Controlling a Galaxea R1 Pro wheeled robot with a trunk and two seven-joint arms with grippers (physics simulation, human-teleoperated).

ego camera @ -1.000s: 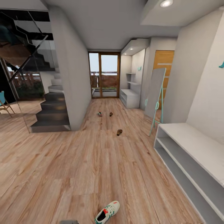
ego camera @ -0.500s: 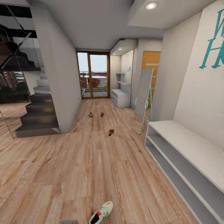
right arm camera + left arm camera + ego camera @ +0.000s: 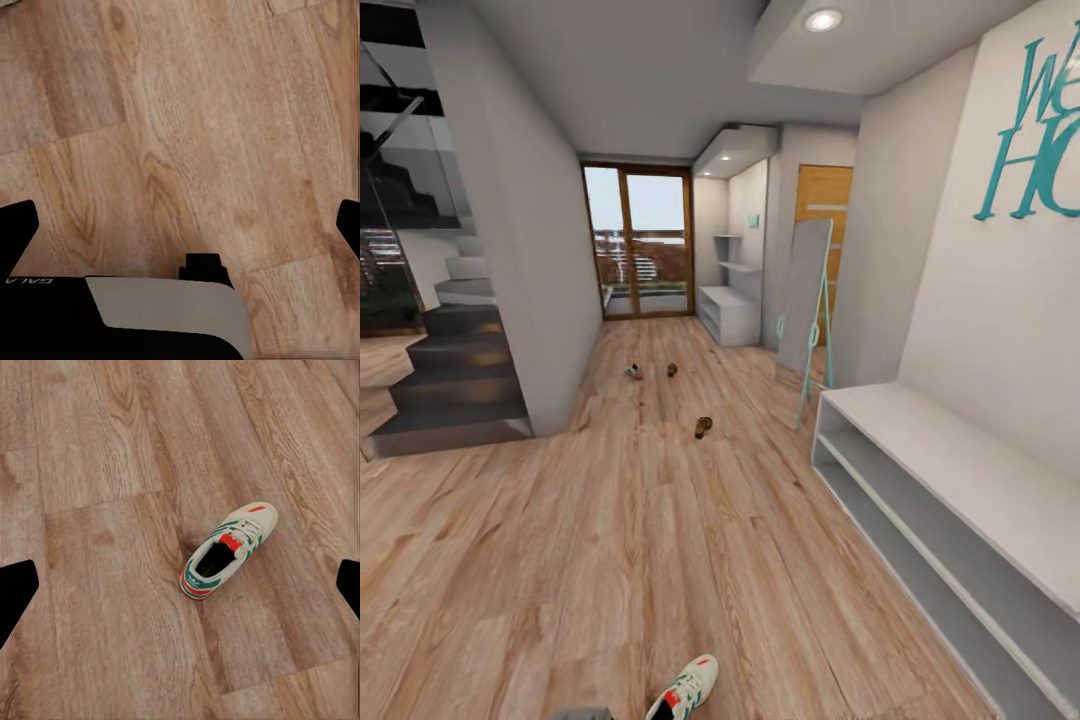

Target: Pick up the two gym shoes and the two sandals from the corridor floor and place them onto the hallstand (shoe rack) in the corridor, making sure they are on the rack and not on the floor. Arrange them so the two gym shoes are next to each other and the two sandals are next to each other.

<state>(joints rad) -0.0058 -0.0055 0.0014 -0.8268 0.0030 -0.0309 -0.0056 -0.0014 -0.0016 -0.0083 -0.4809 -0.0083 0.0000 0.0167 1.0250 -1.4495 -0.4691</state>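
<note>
Whole head view shifted since earlier frame: camera turned, teal wall letters (image 3: 1028, 140) now more in sight, staircase (image 3: 450, 375) cut at edge.

Corridor floor (image 3: 610, 540): warm wood planks, clear grain.

One gym shoe (image 3: 227, 550) lying below left pincer (image 3: 180, 589), between its two dark finger tips, which stand wide apart; white, green stripes, orange-red patches.

Far ahead: second gym shoe (image 3: 633, 371), two brown sandals (image 3: 703, 427) (image 3: 672, 369).

Hallstand (image 3: 950, 500): white, flat top, two open shelves.

Right pincer (image 3: 180, 225) over bare planks, tips apart.
</note>
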